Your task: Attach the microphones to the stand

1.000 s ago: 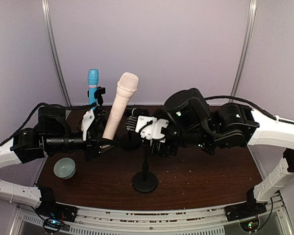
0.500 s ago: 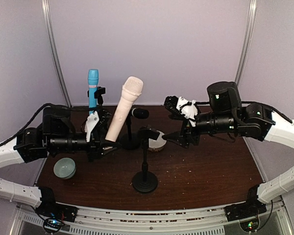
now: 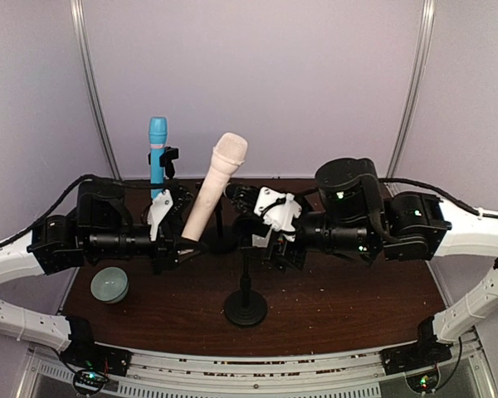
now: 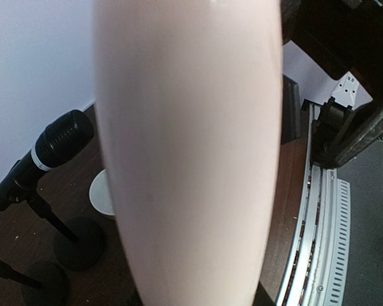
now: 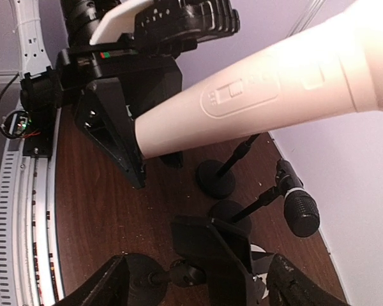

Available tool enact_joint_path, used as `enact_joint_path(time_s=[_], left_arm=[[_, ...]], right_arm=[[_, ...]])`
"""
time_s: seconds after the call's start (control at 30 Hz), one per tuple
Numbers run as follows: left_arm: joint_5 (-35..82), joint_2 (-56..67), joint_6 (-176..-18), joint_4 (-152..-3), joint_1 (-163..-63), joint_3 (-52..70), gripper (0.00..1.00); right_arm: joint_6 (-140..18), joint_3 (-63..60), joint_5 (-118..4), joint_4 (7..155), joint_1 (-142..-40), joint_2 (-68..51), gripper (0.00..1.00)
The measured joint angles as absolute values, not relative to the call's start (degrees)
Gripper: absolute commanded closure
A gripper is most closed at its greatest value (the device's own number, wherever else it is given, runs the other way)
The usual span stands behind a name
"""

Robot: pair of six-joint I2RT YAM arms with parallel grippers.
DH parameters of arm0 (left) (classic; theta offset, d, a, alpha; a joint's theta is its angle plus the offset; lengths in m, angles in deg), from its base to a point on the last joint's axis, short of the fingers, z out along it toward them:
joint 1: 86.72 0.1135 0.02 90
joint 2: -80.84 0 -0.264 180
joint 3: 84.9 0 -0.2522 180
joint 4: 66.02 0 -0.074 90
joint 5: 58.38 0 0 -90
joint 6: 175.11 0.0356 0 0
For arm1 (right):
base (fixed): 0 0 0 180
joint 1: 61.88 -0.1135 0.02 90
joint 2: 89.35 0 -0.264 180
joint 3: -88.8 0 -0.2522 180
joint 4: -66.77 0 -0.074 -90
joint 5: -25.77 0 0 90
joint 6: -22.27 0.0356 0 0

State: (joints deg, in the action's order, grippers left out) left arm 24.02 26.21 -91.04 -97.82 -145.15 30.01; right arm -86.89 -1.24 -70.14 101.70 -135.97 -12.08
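Note:
My left gripper (image 3: 185, 229) is shut on the lower end of the cream-pink microphone (image 3: 214, 186), which leans up and to the right; it fills the left wrist view (image 4: 191, 159) and hides the fingers there. The light blue microphone (image 3: 157, 152) stands upright in a stand at the back left. The black microphone (image 5: 300, 213) sits in a stand behind. My right gripper (image 3: 254, 225) is open, its fingers either side of the empty clip (image 5: 220, 248) of the front stand (image 3: 246, 308). The cream-pink microphone (image 5: 262, 95) hangs above and beyond that clip.
A grey-green bowl (image 3: 109, 284) sits at the table's front left. A white bowl (image 4: 102, 192) lies near the stand bases. The black microphone (image 4: 59, 141) and two round stand bases (image 5: 217, 178) crowd the middle. The back wall is close.
My right arm swung out to the right, then came back with its open fingers around the front stand's clip. My left gripper carried the cream-pink microphone slightly to the right.

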Motion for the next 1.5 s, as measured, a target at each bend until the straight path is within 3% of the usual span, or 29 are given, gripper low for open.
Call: enact_joint_path(time_s=[0.13,0.47,0.73,0.83,1.0,1.1,1.3,1.5], left_arm=[[24.2,27.2,-91.1,-97.8,-145.2,30.0,1.0],[25.3,29.3,-91.1,-97.7,-145.2,30.7,1.0],[25.7,29.8,-91.1,-97.6,-145.2,32.2,1.0],[25.7,29.9,-91.1,-97.5,-145.2,32.5,1.0],[26.0,29.9,-91.1,-97.4,-145.2,32.6,1.0],[26.2,29.9,-91.1,-97.4,-145.2,32.6,1.0],[26.4,30.2,-91.1,-97.4,-145.2,32.6,1.0],[26.5,30.3,-91.2,-97.4,-145.2,32.6,1.0]], right_arm=[[-88.6,0.3,-76.7,101.7,-137.6,-8.8,0.32],[-94.3,5.5,-86.9,103.1,-140.2,-3.9,0.69],[-103.5,7.8,-94.3,104.3,-144.1,-1.0,0.74],[-106.4,7.8,-97.6,103.7,-145.4,-0.1,0.69],[-106.7,7.8,-99.0,103.8,-146.0,0.3,0.33],[-106.1,7.8,-96.6,105.9,-145.5,-0.2,0.23],[-101.1,7.8,-85.7,110.3,-141.6,-7.6,0.17],[-92.6,3.5,-71.5,108.3,-131.5,-19.8,0.27]])
